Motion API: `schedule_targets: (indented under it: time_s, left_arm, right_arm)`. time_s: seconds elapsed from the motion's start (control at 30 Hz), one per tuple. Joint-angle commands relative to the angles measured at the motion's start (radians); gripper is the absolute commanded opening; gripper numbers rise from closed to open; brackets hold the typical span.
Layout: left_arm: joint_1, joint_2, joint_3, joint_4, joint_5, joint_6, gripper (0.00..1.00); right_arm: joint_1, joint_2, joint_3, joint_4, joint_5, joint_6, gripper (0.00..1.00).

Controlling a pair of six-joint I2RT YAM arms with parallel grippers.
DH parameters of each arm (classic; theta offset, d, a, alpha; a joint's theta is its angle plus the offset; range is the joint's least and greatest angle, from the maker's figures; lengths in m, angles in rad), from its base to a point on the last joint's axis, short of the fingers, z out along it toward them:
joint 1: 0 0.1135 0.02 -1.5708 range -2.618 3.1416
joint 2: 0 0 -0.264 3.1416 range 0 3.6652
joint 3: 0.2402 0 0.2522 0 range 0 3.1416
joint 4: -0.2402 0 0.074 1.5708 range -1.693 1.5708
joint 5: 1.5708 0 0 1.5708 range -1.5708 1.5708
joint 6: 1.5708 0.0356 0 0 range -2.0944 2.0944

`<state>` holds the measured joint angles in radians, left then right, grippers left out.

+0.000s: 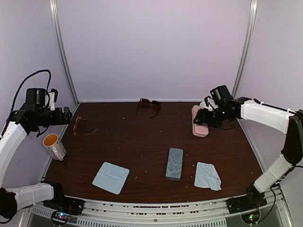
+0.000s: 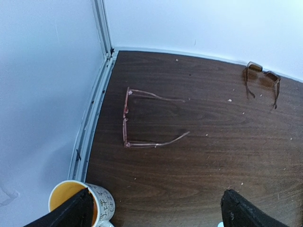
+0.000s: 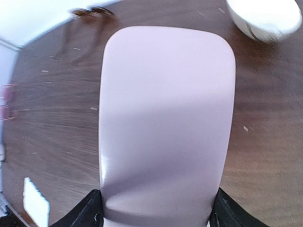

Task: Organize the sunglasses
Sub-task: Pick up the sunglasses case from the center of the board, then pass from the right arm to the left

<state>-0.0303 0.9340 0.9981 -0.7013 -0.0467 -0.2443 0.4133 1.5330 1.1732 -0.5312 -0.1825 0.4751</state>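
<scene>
Case-opening looks to be the step in hand, because neither pair has been put away. My right tool (image 1: 201, 118) sits at the pink case (image 3: 165, 118) near the right edge of the tabletop (image 1: 142, 142). In the wrist view its fingers (image 3: 92, 210) lie against both long sides of the case's end with no gap that I can see, so I take it to be pinching the case. The lid looks closed. My left tool (image 2: 156, 215) is spread wide and holds nothing. It hovers over the left edge, just past the mug (image 1: 55, 145), and looks down on the wire-framed sunglasses (image 2: 126, 118). That pair lies unfolded with its arms out flat, close to the left edge and towards the far-left corner. The dark-framed sunglasses (image 1: 148, 105) rest at the far edge about midway along, also unfolded. The grey-blue case (image 1: 174, 163) lies shut nearer the near edge, well apart from both pairs. Next I judge that I must steady the pink case and get its lid up, or drag it towards the middle where both tools can reach it. Then the left tool can drop onto the wire pair. Its thin arms will need a gentle pinch at the bridge or hinge, and the arms need folding before the pair will fit inside.
</scene>
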Motion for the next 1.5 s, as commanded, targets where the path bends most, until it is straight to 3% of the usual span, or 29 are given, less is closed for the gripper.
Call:
schedule_targets:
  time_s: [0.0, 0.13, 0.33, 0.67, 0.8, 0.9, 1.07, 1.27, 1.47]
  left_arm:
    - [-0.003, 0.026, 0.084, 0.104, 0.089, -0.066, 0.98]
    - [-0.003, 0.085, 0.150, 0.130, 0.167, -0.078, 0.98]
    - [-0.004, 0.214, 0.246, 0.226, 0.472, -0.090, 0.97]
    - [-0.118, 0.381, 0.411, 0.368, 0.721, -0.095, 0.97]
    - [-0.156, 0.426, 0.439, 0.373, 0.799, -0.070, 0.94]
    - [-0.167, 0.424, 0.391, 0.396, 0.787, -0.064, 0.93]
    - [-0.185, 0.418, 0.297, 0.502, 0.906, -0.091, 0.92]
    - [-0.189, 0.416, 0.279, 0.450, 0.831, -0.075, 0.92]
    - [-0.188, 0.417, 0.272, 0.457, 0.776, -0.158, 0.92]
  right_arm:
    - [0.007, -0.084, -0.048, 0.249, -0.191, -0.068, 0.58]
    - [0.014, -0.126, -0.085, 0.405, -0.296, -0.072, 0.58]
    - [0.041, -0.145, -0.114, 0.653, -0.400, -0.038, 0.57]
    - [0.147, -0.098, -0.014, 0.728, -0.450, -0.085, 0.54]
    - [0.200, -0.094, 0.006, 0.693, -0.371, -0.175, 0.53]
    - [0.248, -0.091, 0.035, 0.623, -0.271, -0.288, 0.53]
    - [0.333, -0.114, 0.010, 0.634, -0.167, -0.479, 0.52]
    - [0.429, -0.112, -0.011, 0.652, 0.082, -0.714, 0.52]
    - [0.508, -0.063, 0.003, 0.675, 0.297, -0.985, 0.53]
